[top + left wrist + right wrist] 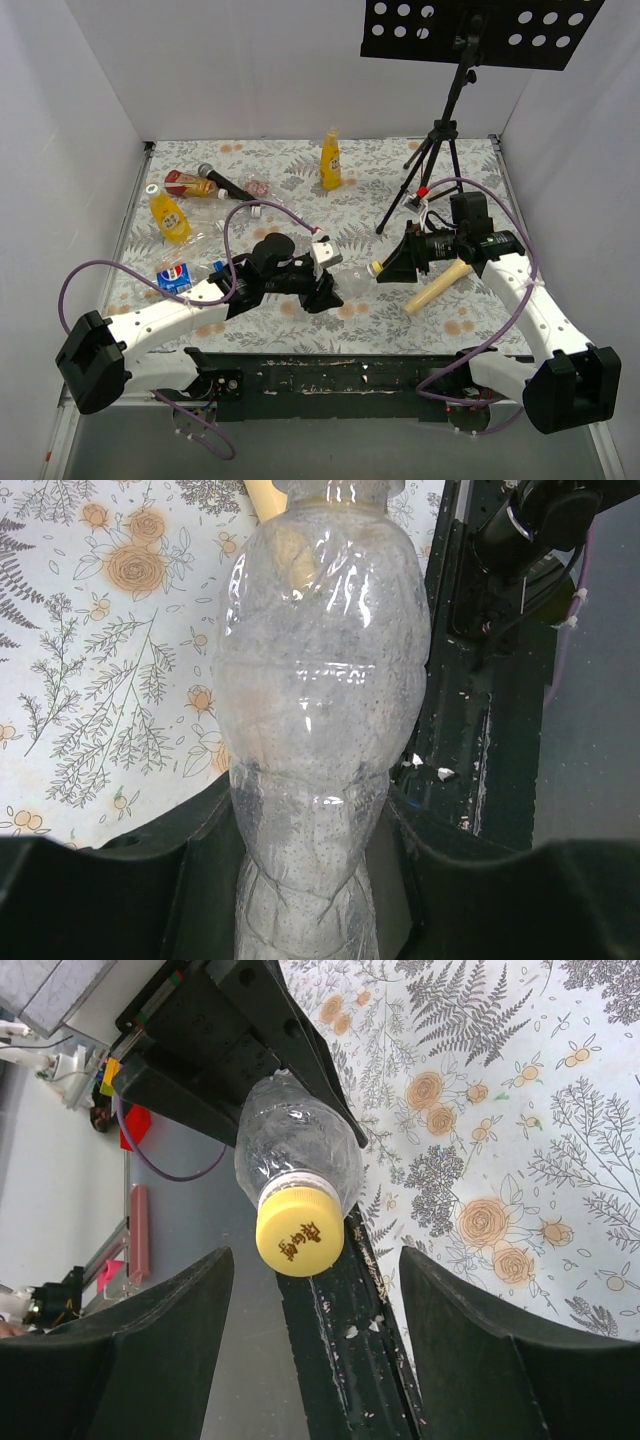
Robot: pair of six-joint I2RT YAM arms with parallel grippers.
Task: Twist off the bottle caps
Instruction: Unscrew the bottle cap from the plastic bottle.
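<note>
Yellow cap (pixel 299 1234) centre frame, our right fingers (pixel 315 1360) spread wide around it, touching nothing; left fingers (pixel 300 880) clamp clear bottle (pixel 320 680). Next: close, twist.

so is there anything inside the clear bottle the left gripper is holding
The clear bottle looks empty, with only droplets on its walls. Its base is hidden in the left gripper; the yellow cap covers the neck.

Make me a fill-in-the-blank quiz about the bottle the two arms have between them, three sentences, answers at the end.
The left gripper is shut on a ____ plastic bottle.
The cap on that bottle is ____ in colour.
The right gripper stands ____, its fingers either side of the cap without touching it.

Missing words: clear; yellow; open
</note>
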